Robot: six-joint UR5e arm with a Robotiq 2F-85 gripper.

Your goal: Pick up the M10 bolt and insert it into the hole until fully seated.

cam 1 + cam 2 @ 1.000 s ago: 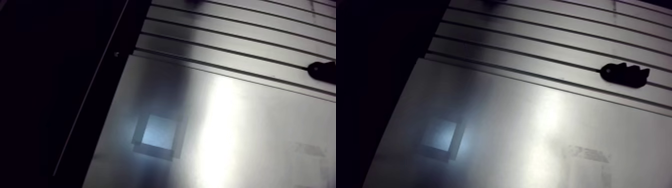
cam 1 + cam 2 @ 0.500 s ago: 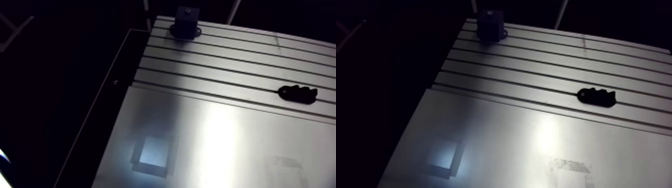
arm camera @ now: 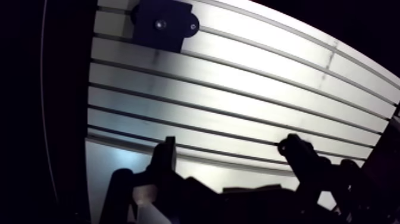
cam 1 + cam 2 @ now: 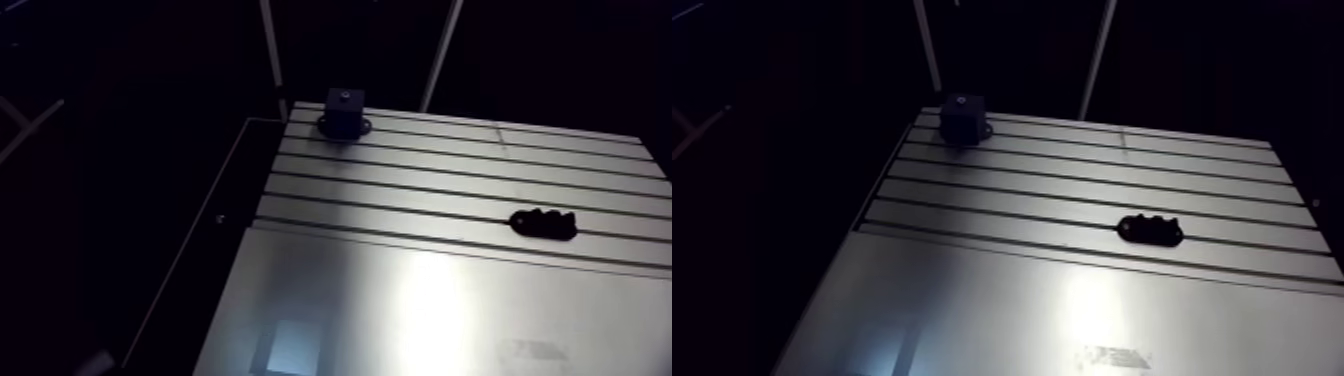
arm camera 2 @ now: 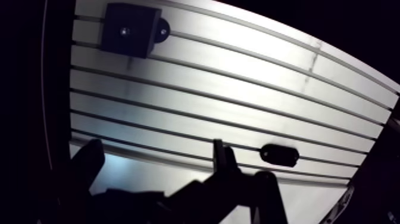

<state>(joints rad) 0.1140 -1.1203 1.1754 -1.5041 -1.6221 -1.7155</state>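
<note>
Progress: the whole task shows as done. The bolt is in the hole, so I judge that grasping, carrying and inserting are all done.
Bolt: its shiny round head shows in the block's top. A small, dark, lumpy piece (image 4: 543,223) lies flat on the slotted table (image 4: 450,160), near the edge of the plate (image 4: 400,310) and well apart from the block. It is too dim to be sure, but it is most likely a holder.
Block: a dark square block (image 4: 343,112) stands at the table's far corner.
Hole: a small spot (image 4: 344,97) in the block's top. It is filled by the bolt.
Gripper: it hangs above the table (image 5: 155,149) with its fingers (image 5: 220,158) wide apart and nothing between them. The dark holder lies just ahead, beside one finger.
Other containers: none seen.
</note>
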